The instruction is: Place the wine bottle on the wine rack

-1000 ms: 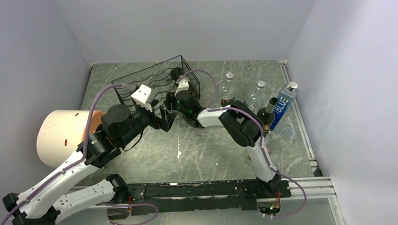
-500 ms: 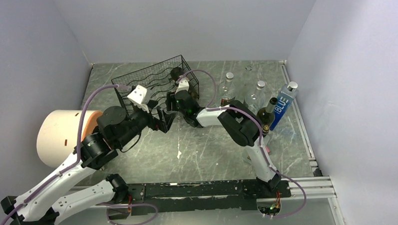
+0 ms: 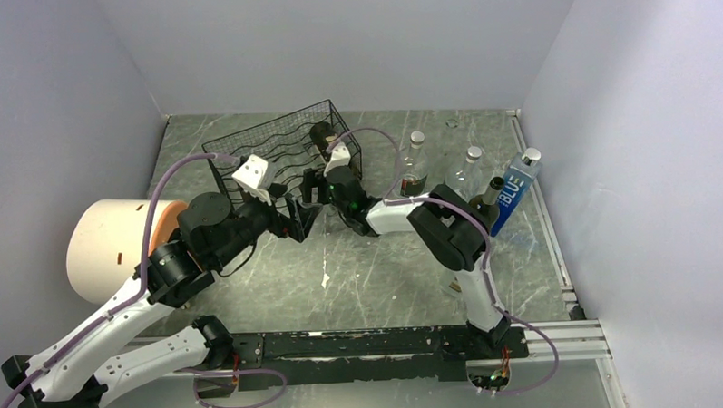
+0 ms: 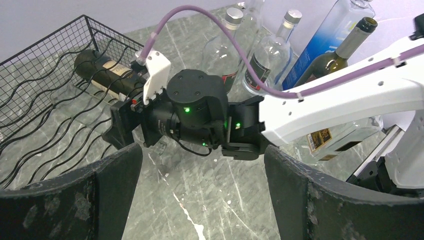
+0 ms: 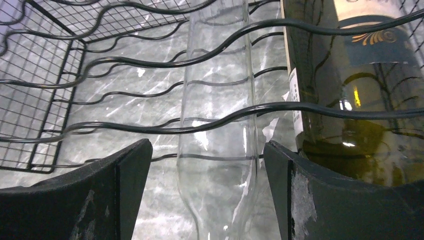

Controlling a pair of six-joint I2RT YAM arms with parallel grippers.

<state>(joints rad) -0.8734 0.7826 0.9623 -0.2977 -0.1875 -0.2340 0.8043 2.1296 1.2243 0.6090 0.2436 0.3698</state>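
1. The black wire-mesh wine rack (image 3: 265,146) stood far left on the grey marbled desk (image 3: 369,276)
2. A clear glass bottle (image 5: 215,125) lay among its wavy rods, with a dark green glass wine bottle (image 5: 350,75) just to its right
3. The right gripper (image 5: 206,195) gaped wide around the clear bottle, not clamping it
4. The left gripper (image 4: 200,200) hung wide apart and empty near the rack

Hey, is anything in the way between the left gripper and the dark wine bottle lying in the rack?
Yes. The right arm's wrist sits directly between the open left gripper and the wine bottle, which lies in the wine rack.
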